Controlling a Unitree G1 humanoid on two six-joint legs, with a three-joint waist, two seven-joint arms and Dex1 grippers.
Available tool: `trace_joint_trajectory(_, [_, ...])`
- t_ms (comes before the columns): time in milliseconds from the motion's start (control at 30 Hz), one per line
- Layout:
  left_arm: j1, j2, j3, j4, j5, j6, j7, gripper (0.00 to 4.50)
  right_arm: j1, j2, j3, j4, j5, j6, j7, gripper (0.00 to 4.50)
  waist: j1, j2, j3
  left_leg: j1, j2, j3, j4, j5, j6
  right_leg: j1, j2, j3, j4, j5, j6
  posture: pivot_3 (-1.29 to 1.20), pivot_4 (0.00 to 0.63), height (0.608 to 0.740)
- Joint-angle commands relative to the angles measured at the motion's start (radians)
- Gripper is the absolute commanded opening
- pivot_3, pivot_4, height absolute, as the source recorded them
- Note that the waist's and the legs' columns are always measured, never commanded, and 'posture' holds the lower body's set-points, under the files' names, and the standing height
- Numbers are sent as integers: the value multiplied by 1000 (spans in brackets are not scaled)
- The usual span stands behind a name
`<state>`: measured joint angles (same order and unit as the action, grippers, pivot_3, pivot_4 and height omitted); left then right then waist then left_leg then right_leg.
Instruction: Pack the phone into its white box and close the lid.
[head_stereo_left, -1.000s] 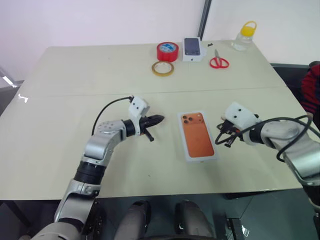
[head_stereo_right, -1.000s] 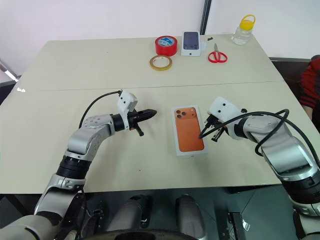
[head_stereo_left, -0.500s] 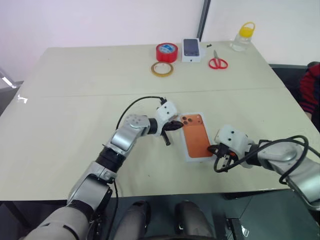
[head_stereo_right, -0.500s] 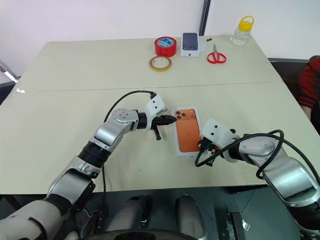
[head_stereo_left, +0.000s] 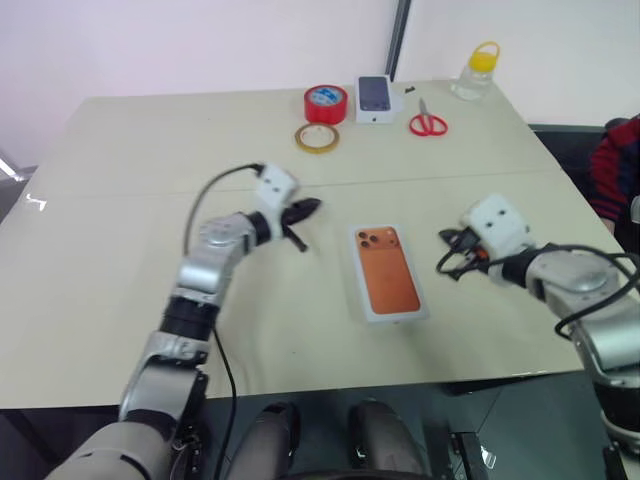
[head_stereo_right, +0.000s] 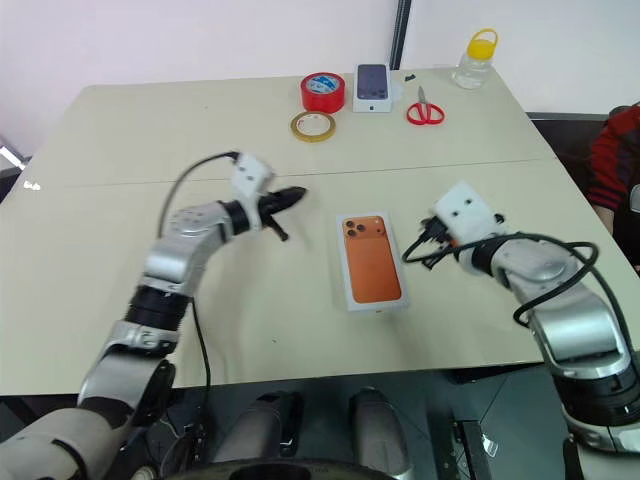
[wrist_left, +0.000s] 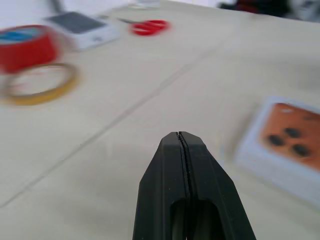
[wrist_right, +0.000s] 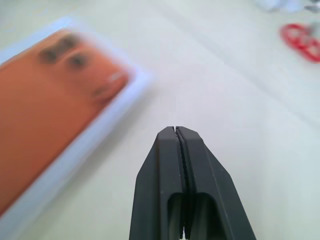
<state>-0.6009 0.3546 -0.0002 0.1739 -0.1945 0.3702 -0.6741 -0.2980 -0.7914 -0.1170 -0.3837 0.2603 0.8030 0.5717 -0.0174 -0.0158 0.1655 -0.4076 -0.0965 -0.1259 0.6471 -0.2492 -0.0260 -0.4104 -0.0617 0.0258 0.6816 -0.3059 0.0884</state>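
Observation:
The lid, an orange phone-shaped panel with a lens cluster inside a narrow white rim, lies flat on top of the white box at the table's middle. The phone is hidden under it. My left gripper is shut and empty, hovering to the left of the box and pointing toward it. My right gripper is shut and empty too, a short way off the box's right side. The left wrist view has the shut fingertips with the lid beyond them. In the right wrist view the lid lies beside the shut tips.
Along the far edge stand a red tape roll, a yellowish tape ring, a small white box with a dark phone picture, red scissors and a yellow-capped bottle. A person's red sleeve is at the right.
Half a second ago both grippers were close against the box's two long sides. Both have now drawn back outward, the left to the left, the right to the right.

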Motion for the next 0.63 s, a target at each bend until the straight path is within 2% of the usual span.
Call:
trace_joint_trajectory(33, [106, 85, 88, -122, -27, 40, 12, 0, -37, 30, -69, 60, 64, -47, 46, 31, 4, 0, 0, 0, 0, 0, 0, 0, 0, 0, 0, 0, -1, 0, 0, 0, 150, 740])
trace_joint_trajectory(133, [199, 137, 135, -178, -34, 57, 31, 0, -55, 44, -92, 122, 105, -67, 88, 31, 10, 0, 0, 0, -1, 0, 0, 0, 1, 1, -1, 0, -1, 0, 0, 0, 150, 740])
trace_joint_trajectory(333, [345, 168, 226, -282, -67, 92, 75, 0, -46, 61, -116, 213, 140, -151, 139, 31, 15, 0, 0, 0, -1, 0, 0, -1, 2, 1, -1, 0, -2, 0, 0, 0, 150, 740])
trace_joint_trajectory(633, [420, 166, 263, -352, -78, 114, 144, 0, -21, 59, -139, 268, 203, -159, 197, 31, 6, 0, 0, 0, 0, 0, 0, -2, 3, 1, -1, 0, -1, 0, 0, 0, 150, 740])
